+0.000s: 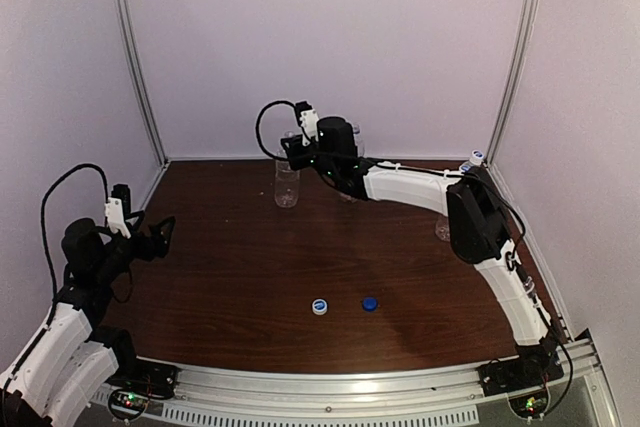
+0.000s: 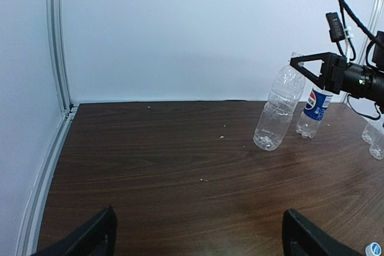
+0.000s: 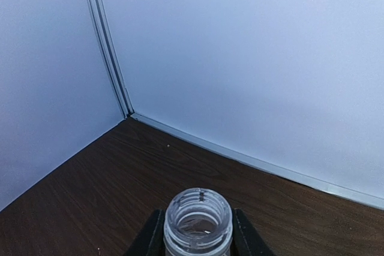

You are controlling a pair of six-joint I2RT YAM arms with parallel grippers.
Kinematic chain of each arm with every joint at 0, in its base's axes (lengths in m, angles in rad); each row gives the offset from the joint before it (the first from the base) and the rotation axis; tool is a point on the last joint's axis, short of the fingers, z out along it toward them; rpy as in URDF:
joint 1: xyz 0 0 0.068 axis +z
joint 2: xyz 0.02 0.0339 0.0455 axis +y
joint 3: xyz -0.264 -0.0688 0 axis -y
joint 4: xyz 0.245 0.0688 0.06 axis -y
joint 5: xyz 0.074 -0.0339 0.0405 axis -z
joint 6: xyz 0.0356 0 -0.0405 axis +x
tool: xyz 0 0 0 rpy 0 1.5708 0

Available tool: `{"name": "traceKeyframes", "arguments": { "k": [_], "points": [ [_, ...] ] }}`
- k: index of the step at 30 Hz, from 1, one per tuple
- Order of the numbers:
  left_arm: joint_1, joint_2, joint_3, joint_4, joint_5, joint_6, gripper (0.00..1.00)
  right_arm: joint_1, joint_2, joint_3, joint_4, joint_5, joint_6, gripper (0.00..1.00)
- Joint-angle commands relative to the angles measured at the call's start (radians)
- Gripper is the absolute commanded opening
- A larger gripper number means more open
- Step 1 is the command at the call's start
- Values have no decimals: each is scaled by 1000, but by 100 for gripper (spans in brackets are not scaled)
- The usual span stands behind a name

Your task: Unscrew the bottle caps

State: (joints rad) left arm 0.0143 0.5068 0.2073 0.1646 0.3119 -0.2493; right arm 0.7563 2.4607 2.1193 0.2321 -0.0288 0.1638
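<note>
My right gripper (image 1: pixel 293 150) reaches to the back of the table and is shut on the threaded neck of a nearly label-free clear bottle (image 1: pixel 287 187). In the right wrist view that bottle's mouth (image 3: pixel 198 214) is uncapped, with a finger (image 3: pixel 151 236) on each side. In the left wrist view the bottle (image 2: pixel 277 112) leans, bottom on the table, and a Pepsi-labelled bottle (image 2: pixel 314 109) stands just behind it. A white-and-blue cap (image 1: pixel 320 306) and a dark blue cap (image 1: pixel 370 303) lie loose near the front. My left gripper (image 1: pixel 160 235) is open and empty at the far left.
Another clear bottle (image 1: pixel 443 228) stands at the right, partly hidden behind my right arm. A white-and-blue cap (image 1: pixel 477 157) shows near the right back corner, apparently on a bottle. White walls with metal posts (image 1: pixel 135 57) close in the back and both sides.
</note>
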Motion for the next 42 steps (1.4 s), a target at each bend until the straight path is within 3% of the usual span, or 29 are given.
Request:
{"name": "traceKeyframes", "arguments": {
  "k": [1,8,22,27,38,40,42],
  "points": [
    [8,-1,-14,46,13,6,97,6,6,19,45,17,-32,31],
    [8,1,-14,46,13,7,97,6,30,30,2,24,-91,32],
    [7,-2,-12,42,11,7,98,6,44,21,-30,17,-108,42],
    [7,-2,-13,43,12,7,98,6,27,18,-29,24,-118,63],
    [7,-2,-13,45,15,6,97,6,-26,-13,-10,24,-140,83],
    [7,-2,-13,45,15,7,97,6,-39,-15,-11,24,-144,96],
    [8,-2,-13,44,16,7,97,6,-52,-16,-9,24,-150,100]
  ]
}}
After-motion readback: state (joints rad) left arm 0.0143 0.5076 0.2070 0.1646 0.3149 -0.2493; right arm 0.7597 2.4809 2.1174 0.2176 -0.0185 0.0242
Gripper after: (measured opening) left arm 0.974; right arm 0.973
